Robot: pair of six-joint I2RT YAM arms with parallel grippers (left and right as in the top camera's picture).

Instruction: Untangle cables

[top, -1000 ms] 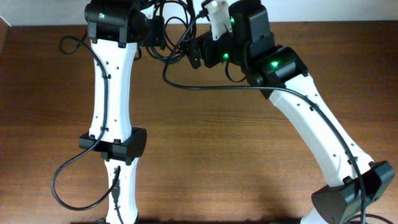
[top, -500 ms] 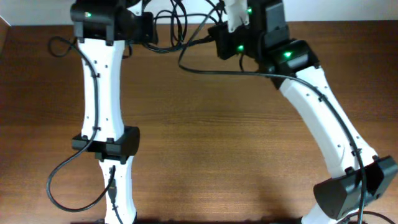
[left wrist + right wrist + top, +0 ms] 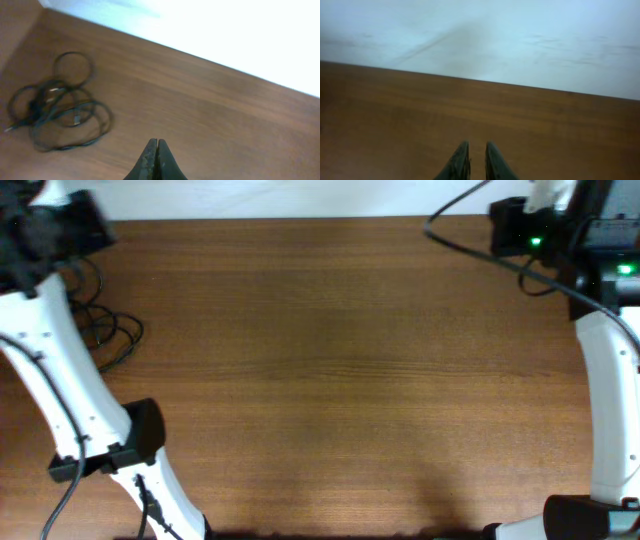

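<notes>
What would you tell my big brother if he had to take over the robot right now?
Left gripper: fingers shut, holding nothing, apart from the cables.
Right gripper: fingers a little open, holding nothing, near the table's far edge.
Cables: one tangled heap of thin black loops lying on the table at its far left side.
Done: nothing untangled yet.
Left: grasp one cord, pull it free of the heap, then separate the others.

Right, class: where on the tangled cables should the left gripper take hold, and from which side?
Probably the single round loop sticking out of the cables in the left wrist view. It lies flat on the table, clear of the knotted middle, so come from above onto its outer arc. The left gripper, shut, must open first.
</notes>
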